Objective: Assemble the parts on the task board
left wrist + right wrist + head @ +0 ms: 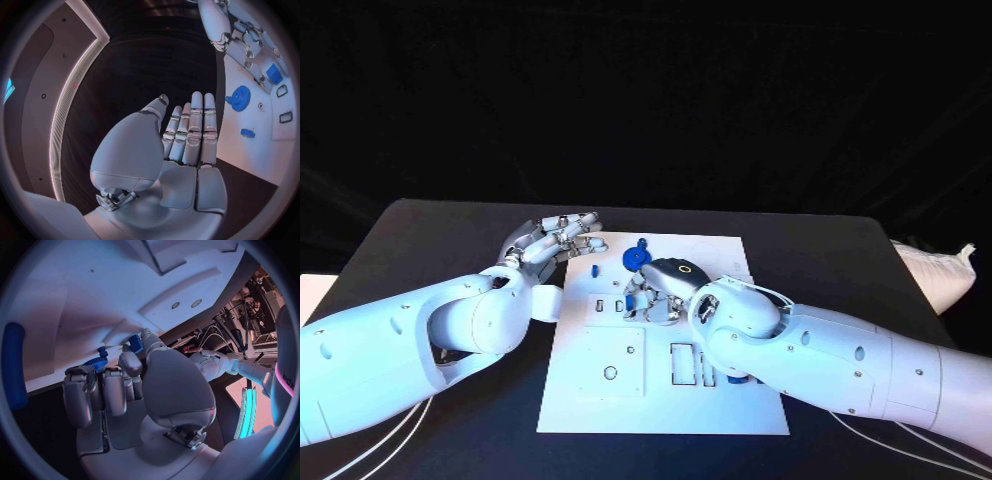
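Note:
The white task board lies in the middle of the black table. My right hand hovers low over its middle, fingers curled down toward the plate, and a small blue block is between them and the thumb. Just beyond these fingers a blue gear stands on the board. My left hand is at the board's far left corner, fingers straight and side by side, holding nothing. It faces the gear and a small blue piece.
More blue parts sit near the board's right edge under my right forearm, and a long blue part lies at the plate's edge. A blue block is between the right hand's thumb and fingers. White cloth lies off the table's right side.

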Available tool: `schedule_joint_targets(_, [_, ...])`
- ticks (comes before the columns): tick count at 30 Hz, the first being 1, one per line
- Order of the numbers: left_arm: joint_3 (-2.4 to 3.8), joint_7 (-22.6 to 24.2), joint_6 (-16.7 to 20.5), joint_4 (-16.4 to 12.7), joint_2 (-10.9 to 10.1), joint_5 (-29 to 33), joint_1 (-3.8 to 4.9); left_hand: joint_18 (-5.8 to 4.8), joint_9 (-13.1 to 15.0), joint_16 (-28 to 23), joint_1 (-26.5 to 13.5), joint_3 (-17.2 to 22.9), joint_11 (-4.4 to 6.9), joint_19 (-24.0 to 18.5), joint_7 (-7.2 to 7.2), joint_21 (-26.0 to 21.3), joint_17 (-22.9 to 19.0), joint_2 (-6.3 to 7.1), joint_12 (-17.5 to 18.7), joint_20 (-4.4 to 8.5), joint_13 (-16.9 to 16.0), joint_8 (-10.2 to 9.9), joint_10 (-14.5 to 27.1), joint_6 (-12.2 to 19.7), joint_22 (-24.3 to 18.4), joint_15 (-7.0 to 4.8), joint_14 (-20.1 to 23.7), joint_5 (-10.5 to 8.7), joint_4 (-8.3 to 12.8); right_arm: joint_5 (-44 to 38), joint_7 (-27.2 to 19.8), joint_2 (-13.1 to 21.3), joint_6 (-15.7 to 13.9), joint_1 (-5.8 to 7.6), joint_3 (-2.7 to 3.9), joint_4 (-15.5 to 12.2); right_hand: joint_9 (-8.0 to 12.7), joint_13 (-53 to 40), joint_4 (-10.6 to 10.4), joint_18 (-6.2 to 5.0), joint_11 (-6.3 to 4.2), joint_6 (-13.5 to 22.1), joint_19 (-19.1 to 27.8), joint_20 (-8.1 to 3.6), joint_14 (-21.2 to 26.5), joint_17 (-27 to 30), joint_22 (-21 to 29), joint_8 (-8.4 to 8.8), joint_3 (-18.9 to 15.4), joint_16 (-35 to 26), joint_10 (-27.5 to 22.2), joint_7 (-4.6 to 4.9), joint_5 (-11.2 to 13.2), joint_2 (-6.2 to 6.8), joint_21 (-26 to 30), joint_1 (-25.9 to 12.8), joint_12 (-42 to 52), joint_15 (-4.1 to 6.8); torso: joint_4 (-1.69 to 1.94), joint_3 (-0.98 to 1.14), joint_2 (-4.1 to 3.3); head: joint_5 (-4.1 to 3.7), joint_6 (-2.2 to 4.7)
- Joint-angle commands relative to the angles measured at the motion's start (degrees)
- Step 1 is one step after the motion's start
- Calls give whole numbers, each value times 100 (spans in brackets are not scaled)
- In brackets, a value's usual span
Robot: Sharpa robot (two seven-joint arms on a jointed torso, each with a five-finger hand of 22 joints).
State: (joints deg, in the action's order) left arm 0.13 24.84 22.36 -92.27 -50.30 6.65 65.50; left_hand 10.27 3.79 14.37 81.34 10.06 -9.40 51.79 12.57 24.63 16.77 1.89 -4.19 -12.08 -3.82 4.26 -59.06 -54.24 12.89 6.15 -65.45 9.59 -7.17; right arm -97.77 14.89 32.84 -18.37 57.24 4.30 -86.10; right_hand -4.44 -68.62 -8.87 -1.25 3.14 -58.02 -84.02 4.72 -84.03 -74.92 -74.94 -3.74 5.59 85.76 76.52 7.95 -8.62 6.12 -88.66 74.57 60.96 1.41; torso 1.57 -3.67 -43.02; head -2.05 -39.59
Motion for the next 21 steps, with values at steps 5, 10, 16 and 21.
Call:
schedule_joint_targets(5, [5,-26,-145,0,11,-40,6,-16,-6,-22,-47,19,-17,-48,11,-1,11,15,22,-4,9,-31,25,44,6,-2,56,-13,34,-17,-89,71,-728,-30,-9,-100,54,104,-135,32,41,220,-343,76,-418,-688,-1142,23,-172,-75,-126,60,6,114,66,-60,-145,-71,-2,9,7,4,6])
schedule_joint_targets(10, [4,-114,-135,42,41,-250,4,21,0,162,-80,79,38,136,-42,186,143,8,7,44,2,-16,-14,15,109,-88,-231,-11,94,158,-541,250,-1386,-51,0,-370,53,116,-282,31,65,319,-343,99,-412,-672,-1139,16,-257,-93,-154,86,-66,162,70,1,-142,-93,-8,21,20,7,20])
schedule_joint_targets(16, [2,-677,-302,109,67,-968,1,33,25,915,-196,231,295,559,-171,665,570,50,-388,278,-181,71,-942,-244,389,-353,-891,-14,68,1032,-1558,634,-1899,-43,111,-703,63,154,-570,0,109,498,-258,128,-349,-437,-1013,17,-404,-267,-210,136,-56,181,145,58,-160,-126,-38,57,82,25,8])
schedule_joint_targets(21, [1,-1591,-526,130,47,-2088,2,25,93,2382,-488,168,588,949,-434,1243,1627,182,-1033,513,-617,257,-1760,-605,758,-604,-1425,-117,-103,2366,-2209,1126,-1743,125,191,-915,50,145,-680,-13,120,529,-227,143,-340,-400,-965,1,-505,-311,-222,145,-16,30,178,152,-121,-137,-81,118,165,131,-35])
